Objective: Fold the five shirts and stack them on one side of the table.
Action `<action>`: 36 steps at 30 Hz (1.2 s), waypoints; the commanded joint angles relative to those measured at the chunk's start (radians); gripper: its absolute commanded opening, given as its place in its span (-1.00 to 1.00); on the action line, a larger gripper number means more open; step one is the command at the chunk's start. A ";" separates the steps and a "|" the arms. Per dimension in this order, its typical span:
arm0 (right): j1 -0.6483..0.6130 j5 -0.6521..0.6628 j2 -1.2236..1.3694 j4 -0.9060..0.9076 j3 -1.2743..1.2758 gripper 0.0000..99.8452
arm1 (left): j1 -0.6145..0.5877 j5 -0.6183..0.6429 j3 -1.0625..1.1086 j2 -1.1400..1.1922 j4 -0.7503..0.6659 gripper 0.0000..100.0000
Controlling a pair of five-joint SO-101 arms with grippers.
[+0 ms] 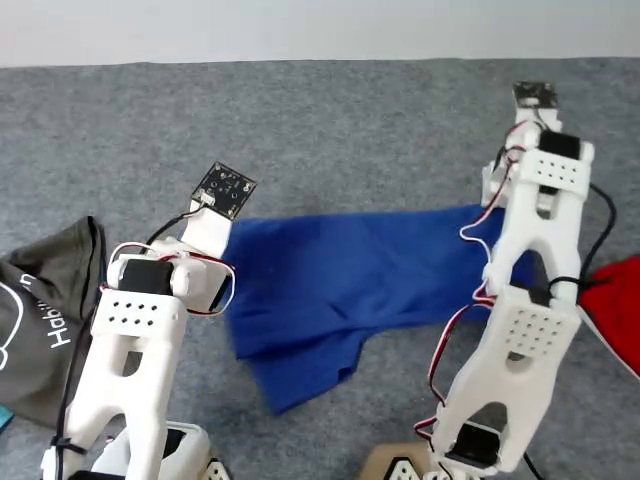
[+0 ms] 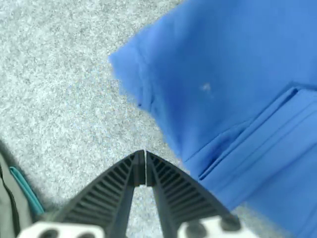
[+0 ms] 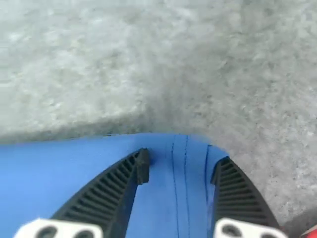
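The left pincer [image 2: 145, 166] was closed and empty over the counter [image 1: 320, 130], just beside the blue shirt [image 1: 340, 290]. That shirt lay spread mid-counter, between a grey shirt [image 1: 50, 300] and a red shirt [image 1: 615, 300] at the sides. Farther off, the right pincer [image 3: 182, 163] gaped over its hemmed edge.

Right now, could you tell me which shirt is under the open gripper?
The blue shirt, spread mid-table; the dark shirt and red shirt sit at opposite sides.

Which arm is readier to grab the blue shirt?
Right, probably. The right pincer hangs open over the edge of the blue shirt; the left pincer is shut, over the table beside it.
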 commanded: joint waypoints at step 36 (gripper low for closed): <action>0.027 0.130 0.237 0.272 -0.408 -0.56 | 0.144 0.011 -0.048 -0.029 0.032 -0.98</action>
